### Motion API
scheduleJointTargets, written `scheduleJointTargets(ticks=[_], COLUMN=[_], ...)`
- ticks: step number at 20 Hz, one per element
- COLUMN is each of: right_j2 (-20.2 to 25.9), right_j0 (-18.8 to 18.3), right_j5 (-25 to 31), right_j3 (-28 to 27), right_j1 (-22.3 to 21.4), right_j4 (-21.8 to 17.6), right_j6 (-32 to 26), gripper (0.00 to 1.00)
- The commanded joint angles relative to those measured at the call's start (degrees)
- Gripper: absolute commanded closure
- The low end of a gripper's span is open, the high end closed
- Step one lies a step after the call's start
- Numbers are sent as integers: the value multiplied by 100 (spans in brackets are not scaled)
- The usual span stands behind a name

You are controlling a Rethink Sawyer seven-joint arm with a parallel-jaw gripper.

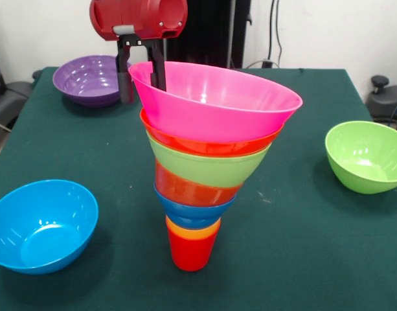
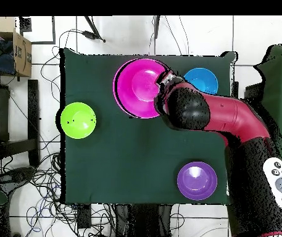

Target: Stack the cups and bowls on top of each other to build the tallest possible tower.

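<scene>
The tower [image 1: 197,175] stands at the table's middle: red cup [image 1: 192,254] lowest, then orange cup [image 1: 192,229], small blue bowl [image 1: 195,212], small orange-red bowl [image 1: 188,189], lime green bowl [image 1: 211,167] and large orange-red bowl [image 1: 204,144]. The large pink bowl [image 1: 217,103] sits on top, tilted. My gripper [image 1: 141,76] is at the pink bowl's far left rim. It looks open, with one finger outside the rim and one inside. In the overhead view the pink bowl [image 2: 140,86] hides the stack, and my gripper [image 2: 163,83] is at its right rim.
A purple bowl [image 1: 91,79] [image 2: 197,179] sits at the far left in the front view. A light blue bowl [image 1: 43,223] [image 2: 202,80] sits near left. A second lime green bowl [image 1: 366,155] [image 2: 78,120] sits at the right.
</scene>
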Motion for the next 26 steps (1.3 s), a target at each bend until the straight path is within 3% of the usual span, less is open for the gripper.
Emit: scheduleJointTargets(ticks=[1,11,26], right_j2=[-135,-383,-267], right_j0=[35,174,141], right_j5=[494,754,794], right_j3=[114,-76,-29], right_j1=[118,104,93], right_j4=[-198,-446,-200], right_j6=[-295,-427,-395], gripper=[0,0,0])
